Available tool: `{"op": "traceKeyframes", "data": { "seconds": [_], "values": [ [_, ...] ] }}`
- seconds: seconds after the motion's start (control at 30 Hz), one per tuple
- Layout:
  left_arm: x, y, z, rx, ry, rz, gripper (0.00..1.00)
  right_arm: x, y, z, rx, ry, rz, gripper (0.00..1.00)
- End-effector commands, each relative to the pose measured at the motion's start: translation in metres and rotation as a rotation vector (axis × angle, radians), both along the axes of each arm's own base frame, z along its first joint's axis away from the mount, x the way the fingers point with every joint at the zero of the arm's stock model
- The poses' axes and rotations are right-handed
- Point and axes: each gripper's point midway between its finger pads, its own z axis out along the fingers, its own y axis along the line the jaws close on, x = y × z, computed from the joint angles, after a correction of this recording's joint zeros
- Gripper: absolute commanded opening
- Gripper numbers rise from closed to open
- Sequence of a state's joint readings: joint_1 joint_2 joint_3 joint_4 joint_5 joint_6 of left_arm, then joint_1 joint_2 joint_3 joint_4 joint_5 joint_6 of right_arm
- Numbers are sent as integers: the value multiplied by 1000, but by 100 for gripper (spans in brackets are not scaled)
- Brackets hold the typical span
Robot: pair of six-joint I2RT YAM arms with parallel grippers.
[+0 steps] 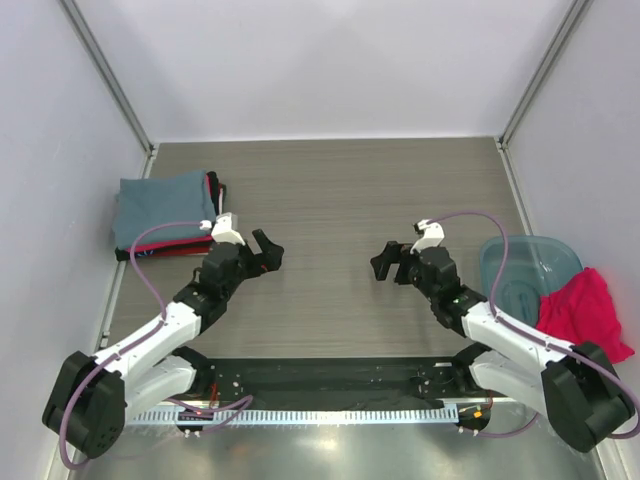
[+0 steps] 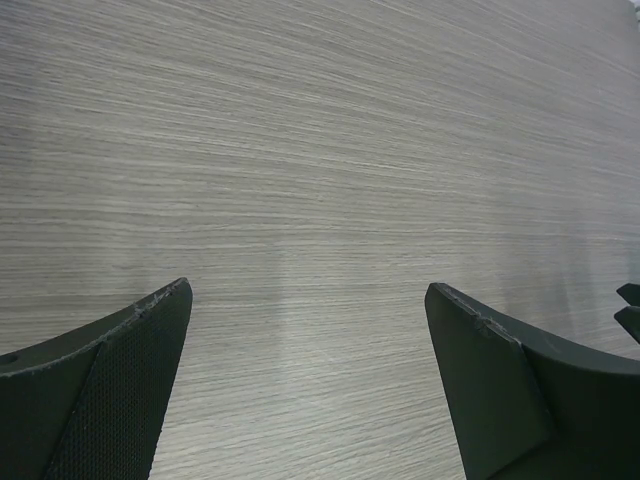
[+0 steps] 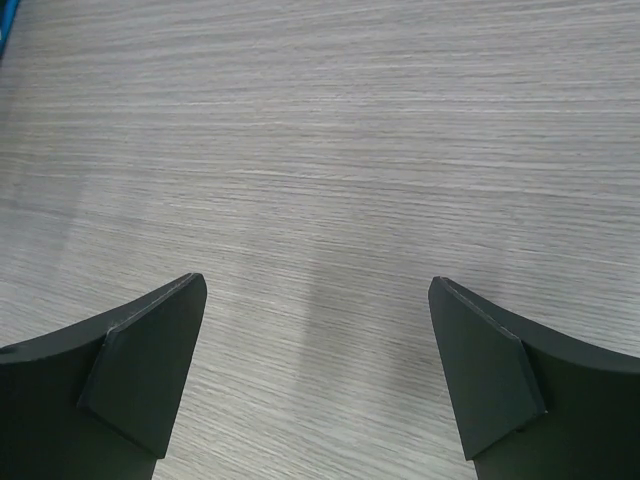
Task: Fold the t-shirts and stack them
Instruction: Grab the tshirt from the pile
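Step in hand: seemingly between shirts, with one pile folded, one tee waiting and nothing held.
Folded stack: slate blue-grey t-shirt [image 1: 160, 207] on top, red and dark t-shirts [image 1: 213, 190] showing at its right edge; far left of the wood-grain table [image 1: 330, 180].
Unfolded tee: red-pink t-shirt [image 1: 585, 312], crumpled, draped over the near right rim of the teal tub [image 1: 525, 262].
Next move: probably calls for a right-arm reach to that tee, a pinch on the cloth, then a drag to the bare centre for spreading.
Left gripper [image 1: 268, 250]: low over bare wood, just right of the stack, angled inward; fingers [image 2: 110, 390] wide apart, empty.
Right gripper [image 1: 385, 264]: mirrored pose, left of the tub; fingers [image 3: 140, 380] wide apart, empty.
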State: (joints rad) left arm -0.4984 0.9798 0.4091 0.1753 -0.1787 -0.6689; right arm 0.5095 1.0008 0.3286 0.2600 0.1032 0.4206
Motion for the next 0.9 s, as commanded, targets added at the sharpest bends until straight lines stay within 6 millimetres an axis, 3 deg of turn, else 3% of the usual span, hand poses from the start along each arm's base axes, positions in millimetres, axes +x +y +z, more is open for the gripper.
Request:
{"op": "traceKeyframes", "data": {
  "seconds": [0.0,0.2,0.33,0.43,0.47,0.53,0.57,0.6,0.67,0.87],
  "values": [
    [7,-7,27,-31,-87,-26,100,6,0,27,45,-89,-24,100],
    [4,-11,33,-55,-104,-50,100,-3,-16,38,14,-160,-45,100],
    [3,-12,32,-59,-99,-56,100,10,-47,39,-66,-56,-262,100],
    [2,-14,32,-61,-92,-61,100,13,-69,57,-133,-26,-389,100],
    [2,-14,33,-63,-91,-60,100,13,-96,68,-198,-33,-530,100],
    [2,-14,33,-64,-88,-59,100,8,-123,78,-218,-33,-702,100],
    [1,-13,32,-65,-84,-58,100,-7,-157,89,-306,-43,-874,100],
    [1,-14,33,-69,-84,-57,100,-13,-166,95,-232,-61,-982,100],
    [1,-15,34,-80,-80,-61,100,-31,-193,108,-253,-98,-1119,99],
    [-1,-21,30,-109,-54,-80,100,-56,-243,132,-213,-148,-1319,100]
  ]
}}
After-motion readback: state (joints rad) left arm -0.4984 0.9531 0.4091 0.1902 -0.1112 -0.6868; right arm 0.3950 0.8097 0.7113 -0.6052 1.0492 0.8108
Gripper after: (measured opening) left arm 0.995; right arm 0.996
